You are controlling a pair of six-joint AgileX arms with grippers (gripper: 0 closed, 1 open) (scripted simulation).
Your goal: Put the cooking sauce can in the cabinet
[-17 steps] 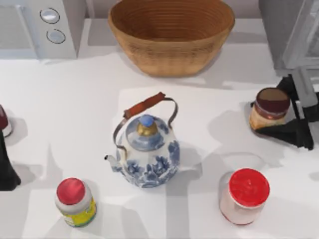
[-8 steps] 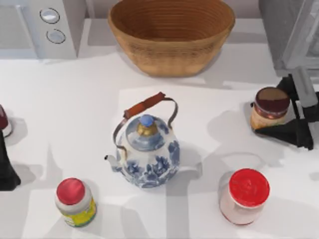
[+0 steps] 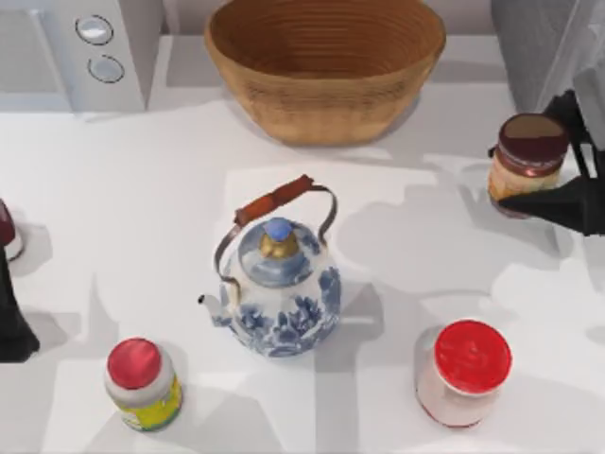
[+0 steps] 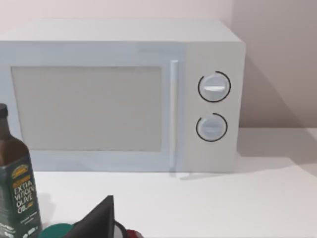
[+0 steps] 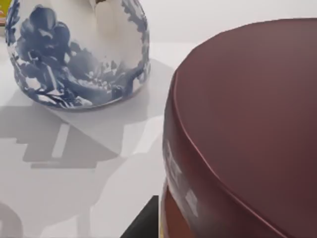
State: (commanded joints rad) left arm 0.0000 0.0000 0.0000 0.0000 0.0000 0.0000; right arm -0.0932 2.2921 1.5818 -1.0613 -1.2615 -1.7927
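The cooking sauce can (image 3: 529,144), with a maroon lid and orange-tan label, hangs above the table at the far right, just in front of the dark grey cabinet (image 3: 539,52) in the back right corner. My right gripper (image 3: 546,159) is shut on the can, one dark finger on each side. In the right wrist view the can's lid (image 5: 247,124) looms close, with the teapot (image 5: 79,54) beyond it. My left gripper (image 3: 11,326) is parked at the table's left edge.
A blue-and-white teapot (image 3: 279,288) stands mid-table, with a wicker basket (image 3: 326,66) behind it. A white red-lidded jar (image 3: 463,374) is front right, a yellow-labelled bottle (image 3: 144,383) front left. The white microwave (image 4: 124,99) sits back left, an olive oil bottle (image 4: 15,193) beside it.
My right gripper has lifted the can off the table and carried it toward the back right, closer to the cabinet. The left arm has not moved.
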